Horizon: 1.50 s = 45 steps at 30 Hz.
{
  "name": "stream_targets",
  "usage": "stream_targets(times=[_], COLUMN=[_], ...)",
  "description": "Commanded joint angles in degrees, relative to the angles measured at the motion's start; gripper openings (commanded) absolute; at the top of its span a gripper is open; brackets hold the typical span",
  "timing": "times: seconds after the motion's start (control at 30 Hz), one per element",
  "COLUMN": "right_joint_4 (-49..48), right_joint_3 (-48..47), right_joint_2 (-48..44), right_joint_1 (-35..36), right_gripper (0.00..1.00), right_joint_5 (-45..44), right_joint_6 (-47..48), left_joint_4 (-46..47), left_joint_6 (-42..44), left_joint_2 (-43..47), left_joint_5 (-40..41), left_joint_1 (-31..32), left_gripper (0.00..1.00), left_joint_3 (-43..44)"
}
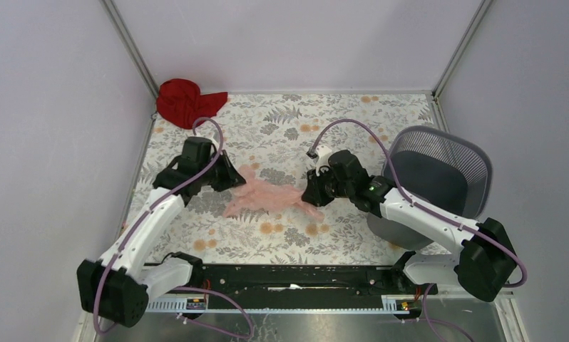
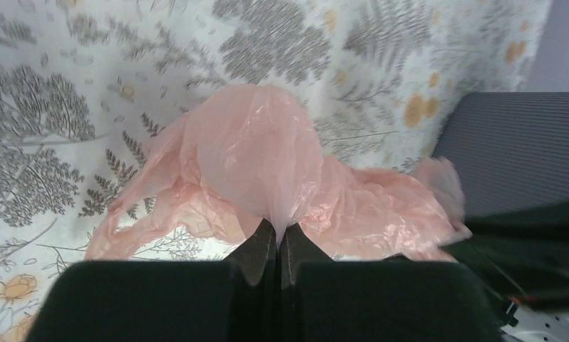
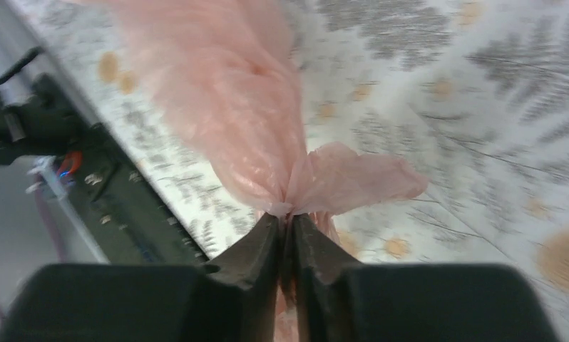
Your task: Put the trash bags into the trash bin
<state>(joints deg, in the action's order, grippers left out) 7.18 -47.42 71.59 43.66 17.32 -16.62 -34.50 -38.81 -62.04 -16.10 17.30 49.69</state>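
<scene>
**Fingers.** The fingers of the left gripper [image 2: 277, 235] are found pressed together on a pinch of the trash bag [image 2: 260, 149]. Thin pink film is seen rising from between the tips and ballooning above them. The fingers of the right gripper [image 3: 289, 217] are likewise clenched on a gathered, twisted end of the same bag. A small flap of film is fanned out just beside those tips. Both grasps are confirmed in the wrist views.

**Bag.** In the overhead view the bag is recorded as drawn out between the two grippers, wrinkled and translucent. Its middle is low over the floral table cover [image 1: 282, 121]; whether it touches the cover cannot be told. The whole bag is located outside the trash bin [image 1: 446, 167], to the left of it. The end held by the right gripper is nearer to the bin, and the end held by the left gripper is well apart from it.

**Bin.** The bin is noted as dark grey with a mesh wall, and its open mouth is visible from above. Its lower part is crossed by the right arm. Whether it stands upright or leans cannot be told.

**Surroundings.** A red cloth [image 1: 185, 101] is observed far to the left of the bin, beyond the left gripper. A black rail [image 1: 289, 274] is seen lower in the view than the bin, to its left.
</scene>
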Motion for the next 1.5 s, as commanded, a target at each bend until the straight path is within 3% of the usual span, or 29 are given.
stream_targets(times=[0.0,0.07,0.13,0.23,0.37,0.57,0.6,0.67,0.8,0.9,1.07,1.47], right_joint_4=[10.93,13.33,13.90,13.52,14.03,14.04,14.27,14.44,10.38,5.46,-6.61,-0.30], right_joint_3=[-6.45,-8.37,-9.49,-10.70,-12.48,-12.63,-12.57,-11.98,-8.55,-6.64,-3.62,-8.60], right_joint_2=[-2.00,-1.41,-0.66,0.83,1.52,-0.17,-0.34,-0.88,-3.13,-3.97,-1.45,5.76], right_joint_1=[0.38,0.39,0.37,0.38,0.37,0.37,0.37,0.42,0.37,0.38,1.06,10.90], right_gripper=[0.10,0.00,0.00,0.01,0.21,0.42,0.48,0.71,0.88,0.93,0.95,0.97], right_joint_5=[-21.13,-25.64,-26.05,-26.34,-23.90,-19.22,-18.75,-17.55,-9.77,-5.23,3.39,-9.42], right_joint_6=[8.54,10.91,12.91,13.77,13.19,12.48,12.23,11.92,10.13,5.30,-2.40,7.01], left_joint_4=[-7.10,-10.89,-12.04,-11.55,-11.43,-14.58,-15.02,-15.15,-13.56,-8.86,-8.03,-8.45], left_joint_6=[6.24,3.92,1.92,0.32,-1.09,-4.96,-5.90,-7.67,-8.62,-7.99,-10.14,-4.24], left_joint_2=[9.04,12.88,16.90,21.69,23.45,19.04,18.53,17.78,16.96,17.97,17.87,18.34], left_joint_5=[6.36,14.95,19.97,20.95,17.28,12.48,12.56,12.12,8.91,3.69,2.46,10.32], left_joint_1=[0.10,0.10,0.10,0.10,0.10,0.10,0.10,0.09,0.10,0.10,0.10,0.10], left_gripper=[0.00,0.00,0.00,0.00,0.00,0.00,0.00,0.00,0.00,0.00,0.00,0.00], left_joint_3=[11.94,14.79,15.88,16.37,17.00,19.56,19.74,19.22,16.26,13.08,11.90,12.52])
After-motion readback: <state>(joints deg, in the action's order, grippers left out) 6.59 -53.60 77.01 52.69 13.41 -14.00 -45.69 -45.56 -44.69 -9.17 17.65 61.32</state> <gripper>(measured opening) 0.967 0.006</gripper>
